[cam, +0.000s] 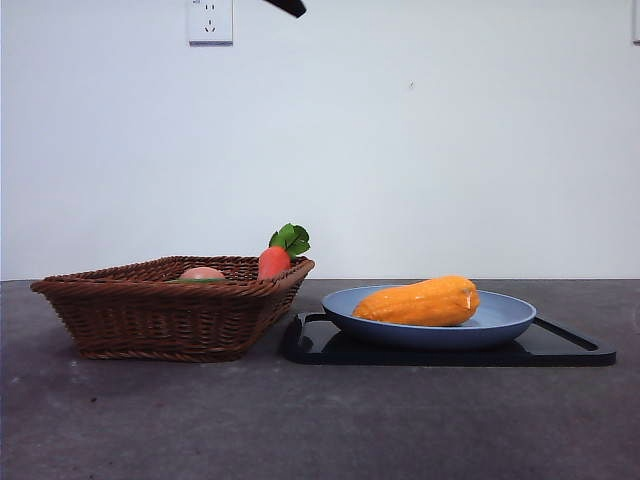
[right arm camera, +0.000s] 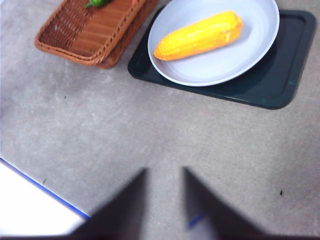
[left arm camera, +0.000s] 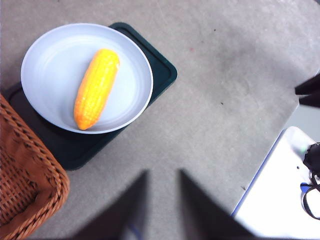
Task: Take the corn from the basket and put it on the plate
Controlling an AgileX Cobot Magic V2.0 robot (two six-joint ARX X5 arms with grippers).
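The corn (cam: 420,302) is lying lengthwise across the blue plate (cam: 505,322), well apart from both open, empty pincers (left arm camera: 162,200) (right arm camera: 165,200).

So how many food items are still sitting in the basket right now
3 show in the basket: a carrot-like vegetable with green leaves by the rim nearest the plate, a pinkish round item beside it, and a green pepper. The wicker wall may hide more.

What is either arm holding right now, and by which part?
Nothing. The left gripper and right gripper are open over bare table, and the corn lies free on the plate.
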